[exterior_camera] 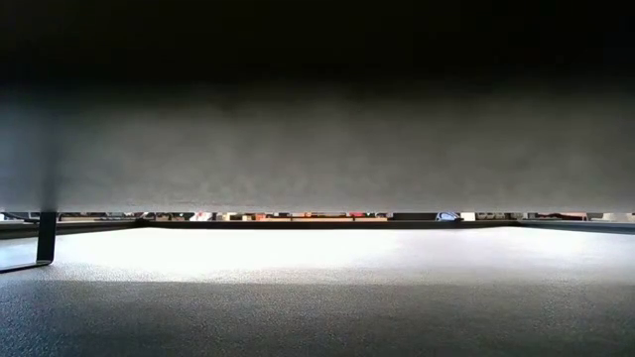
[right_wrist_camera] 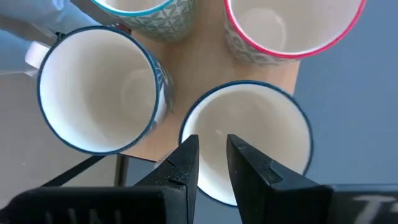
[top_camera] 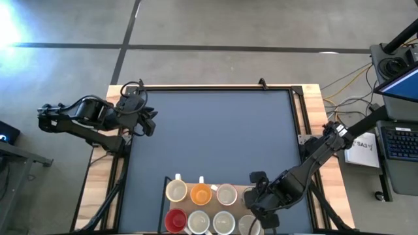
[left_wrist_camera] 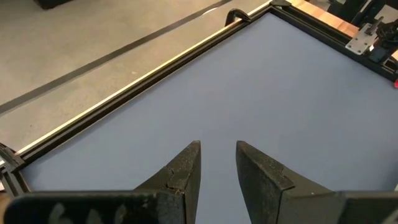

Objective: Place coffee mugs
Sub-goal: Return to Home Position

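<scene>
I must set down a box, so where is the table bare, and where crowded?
Bare: nearly the whole mat, from the left gripper at its left edge across to the right rail. Crowded: the edge at the high view's bottom, where the mugs stand tight together under the right gripper.

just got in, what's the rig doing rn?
The coffee mugs are grouped in two rows on a wooden shelf at one edge of the table. The right gripper hangs just above a blue-rimmed mug at the shelf's end. Its fingers are slightly apart and nothing shows between them. The left gripper waits at the table's left side, open and holding nothing. No mug is in a gripper, so placing looks done.
</scene>
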